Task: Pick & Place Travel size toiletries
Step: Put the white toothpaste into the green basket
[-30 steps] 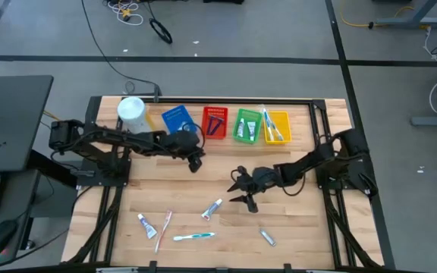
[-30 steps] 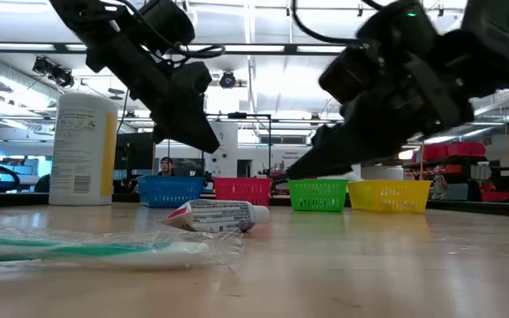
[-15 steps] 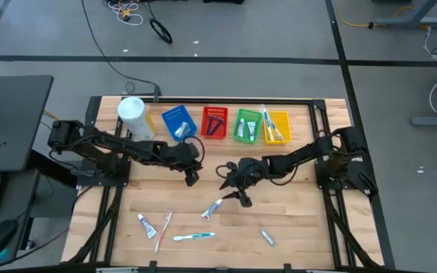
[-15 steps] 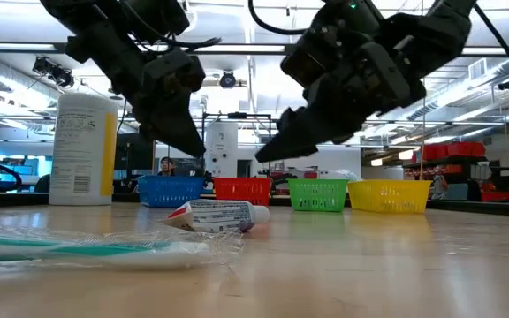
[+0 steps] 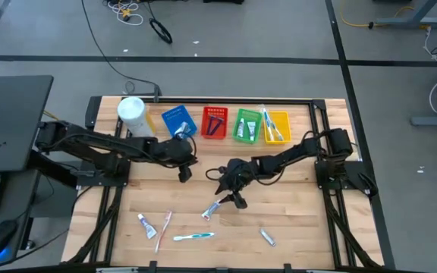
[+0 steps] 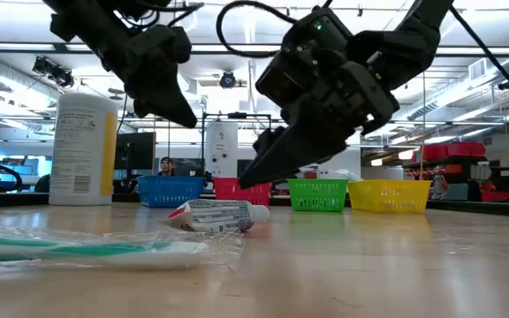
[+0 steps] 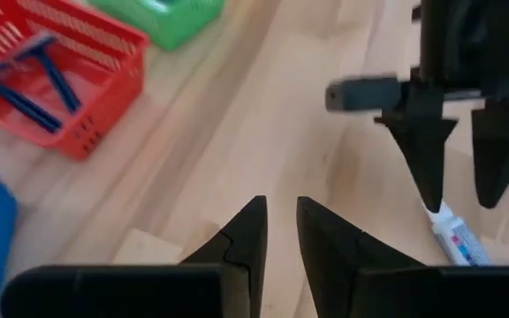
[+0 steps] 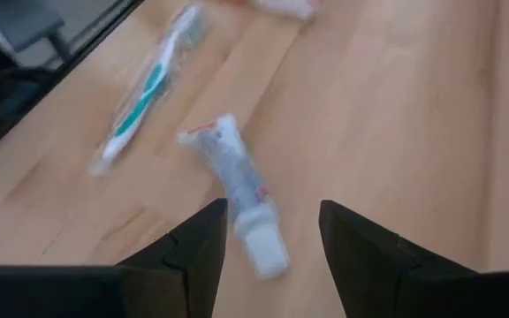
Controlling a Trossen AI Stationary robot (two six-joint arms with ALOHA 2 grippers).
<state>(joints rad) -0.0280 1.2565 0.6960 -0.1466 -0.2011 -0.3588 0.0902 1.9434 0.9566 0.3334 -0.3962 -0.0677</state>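
A white toothpaste tube (image 5: 212,208) lies flat on the wood, also seen in the low view (image 6: 219,215) and the right wrist view (image 8: 235,181). My right gripper (image 5: 230,196) (image 8: 272,212) hangs open just above the tube's cap end (image 8: 263,252), a finger on either side, touching nothing. My left gripper (image 5: 184,174) (image 7: 279,205) hovers left of it, fingers a narrow gap apart and empty. Nearer the front edge lie a tube (image 5: 146,225), a pink toothbrush (image 5: 163,230), a wrapped teal toothbrush (image 5: 194,236) and another tube (image 5: 268,237).
Along the far edge stand a white canister (image 5: 133,115) and a row of baskets: blue (image 5: 177,121), red (image 5: 215,123) holding dark blue razors, green (image 5: 246,126) and yellow (image 5: 276,126) holding toiletries. Bare wood lies between the baskets and the loose items.
My right gripper has moved toward the table's left and come down over the toothpaste tube, staying open. My left gripper has drawn back from the baskets toward the near edge and the left. The loose items have not moved.
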